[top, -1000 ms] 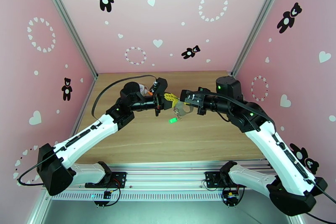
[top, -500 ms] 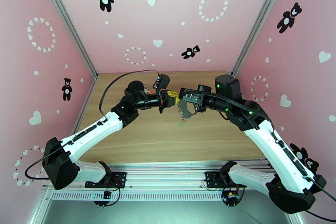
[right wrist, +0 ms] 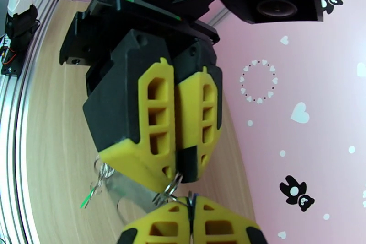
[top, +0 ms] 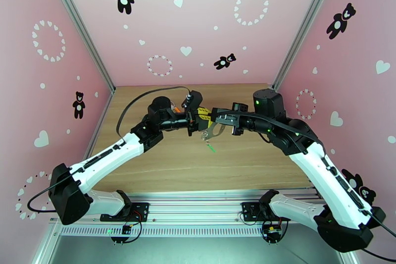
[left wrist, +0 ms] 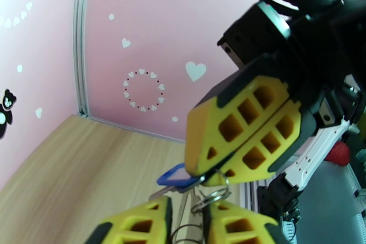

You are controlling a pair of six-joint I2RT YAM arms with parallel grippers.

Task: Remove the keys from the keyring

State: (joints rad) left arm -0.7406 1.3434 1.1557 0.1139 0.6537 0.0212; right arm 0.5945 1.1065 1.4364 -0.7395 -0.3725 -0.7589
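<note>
Left wrist view has the right end effector (left wrist: 201, 172) clamped on the flat tag of the blue-tagged key (left wrist: 176, 178), held in the air over the middle of the worktop (top: 173, 166). Just below it, the left end effector (left wrist: 187, 215) has its fingers a little apart, with the thin wire ring of the keyring (left wrist: 214, 194) at their tips; I cannot tell whether they touch it. The green-tagged key (right wrist: 90, 197) dangles free beneath the bunch.

The bunch is probably very light, loose and apt to swing. The wire ring looks stiff, springy, thin and slick, so it could easily slip from the pads. The broad plastic tags seem the best hold for each key, and the ring is best gripped close to where a key threads on. The keys are tiny, with bright tags.
</note>
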